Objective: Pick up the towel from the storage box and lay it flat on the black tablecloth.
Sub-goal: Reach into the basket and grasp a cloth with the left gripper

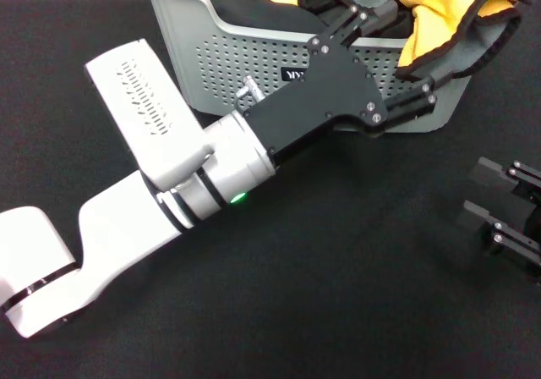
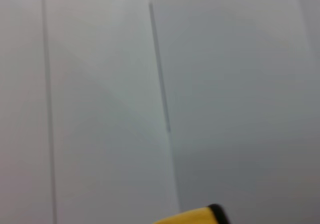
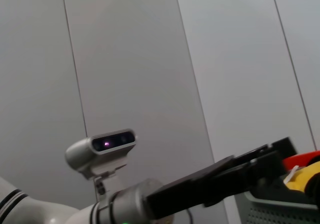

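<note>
Fingertips of left gripper (image 1: 404,36) in plain view by towel (image 1: 439,11) heaped in storage box (image 1: 228,53); gripper open. Right gripper (image 1: 486,194) spread, near box on black tablecloth (image 1: 338,269).

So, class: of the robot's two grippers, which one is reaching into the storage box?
The left gripper: its fingers straddle the towel at the storage box rim. The right gripper hovers above the black tablecloth.
</note>
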